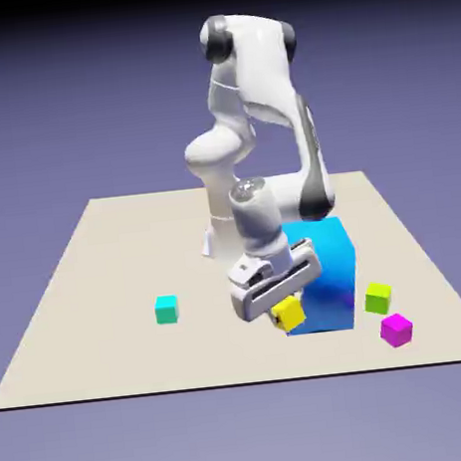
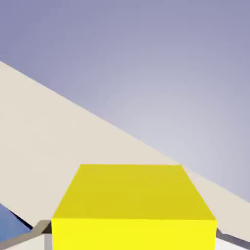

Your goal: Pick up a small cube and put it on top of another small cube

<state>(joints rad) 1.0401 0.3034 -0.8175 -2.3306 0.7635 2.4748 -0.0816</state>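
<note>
Yellow fills the lower hand view, where the yellow cube (image 2: 133,207) sits large between the fingers (image 2: 41,229), mostly hiding them, with only a sliver of the blue block (image 2: 12,224); the exterior view alone shows the gripper (image 1: 283,307) clamped on it above the surface (image 1: 100,288), before the block, left of the lime-green cube (image 1: 379,298); four small cubes, counting teal (image 1: 166,309) and magenta (image 1: 396,329).

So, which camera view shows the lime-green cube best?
The exterior view: the lime-green cube sits there in full on the table, beside the magenta cube. The hand view shows none of it.
</note>
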